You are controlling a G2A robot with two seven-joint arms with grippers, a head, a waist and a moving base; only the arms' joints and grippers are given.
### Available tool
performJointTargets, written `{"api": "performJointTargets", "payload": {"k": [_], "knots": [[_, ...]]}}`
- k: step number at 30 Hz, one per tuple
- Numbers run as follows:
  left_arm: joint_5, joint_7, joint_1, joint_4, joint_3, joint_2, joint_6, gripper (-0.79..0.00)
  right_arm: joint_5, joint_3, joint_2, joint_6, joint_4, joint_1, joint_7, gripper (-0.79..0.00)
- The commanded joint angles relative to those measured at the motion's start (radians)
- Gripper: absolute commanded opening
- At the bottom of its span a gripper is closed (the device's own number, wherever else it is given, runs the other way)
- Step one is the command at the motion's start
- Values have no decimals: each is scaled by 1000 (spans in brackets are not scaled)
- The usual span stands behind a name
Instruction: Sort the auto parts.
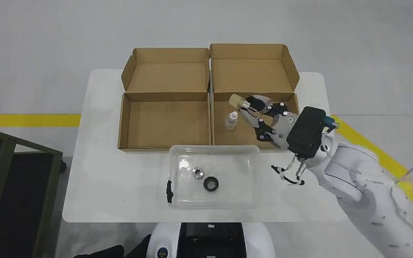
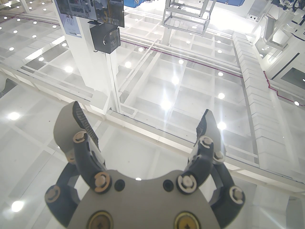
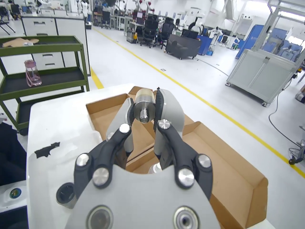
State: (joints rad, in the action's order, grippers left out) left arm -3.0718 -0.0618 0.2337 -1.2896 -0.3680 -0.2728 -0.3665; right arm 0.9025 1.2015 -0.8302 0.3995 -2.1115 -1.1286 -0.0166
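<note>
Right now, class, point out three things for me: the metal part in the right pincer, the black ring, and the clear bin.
metal part (image 3: 140, 109), right wrist view, on its shiny round body.
black ring (image 1: 206, 184), top view, on its band.
clear bin (image 1: 213, 149), top view, on its far rim.

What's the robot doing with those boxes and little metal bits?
It's sorting auto parts. The right gripper is shut on a metal cylinder with a threaded stud and holds it above the right cardboard box, where a small white part stands. The clear plastic bin nearer the robot holds a metal fitting and a black ring. The left gripper is open and holds nothing, pointing up at the ceiling.
</note>
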Motion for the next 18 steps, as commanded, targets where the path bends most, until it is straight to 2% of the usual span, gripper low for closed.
{"api": "performJointTargets", "payload": {"k": [1,11,18], "knots": [[0,0,0,0,0,0,0,0,-8,13,-2,15,-7,4,-20,-785],[0,0,0,0,0,0,0,0,-14,58,-14,34,-26,4,-59,-785],[0,0,0,0,0,0,0,0,2,48,-23,102,-8,26,-47,-785]]}}
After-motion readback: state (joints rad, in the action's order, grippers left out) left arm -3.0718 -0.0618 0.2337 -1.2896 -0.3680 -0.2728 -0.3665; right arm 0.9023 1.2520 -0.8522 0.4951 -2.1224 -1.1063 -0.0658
